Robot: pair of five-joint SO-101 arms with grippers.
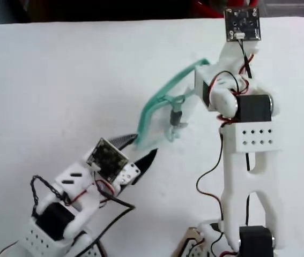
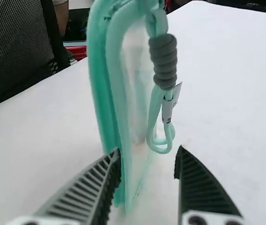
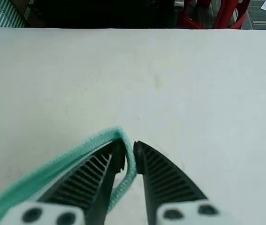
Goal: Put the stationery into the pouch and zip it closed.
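A mint-green translucent pouch [image 1: 157,110] stands on its long edge across the middle of the white table. A grey knotted cord with a green loop [image 1: 175,119] hangs from its zip pull. My right gripper [image 1: 204,68] is at the pouch's far upper corner; in the right wrist view it [image 3: 129,145] is shut on the green edge [image 3: 76,161]. My left gripper [image 1: 142,145] is open at the pouch's near lower end. In the left wrist view the pouch [image 2: 116,93] rises between its fingers [image 2: 196,187], closer to the left finger, and the loop [image 2: 161,138] hangs in the gap.
The white table [image 1: 60,80] stretches bare to the left and far side. Red chair legs [image 3: 208,14] stand beyond the far edge. A black mesh chair [image 2: 11,47] is off one side. Arm cables [image 1: 208,171] trail near the right arm's base.
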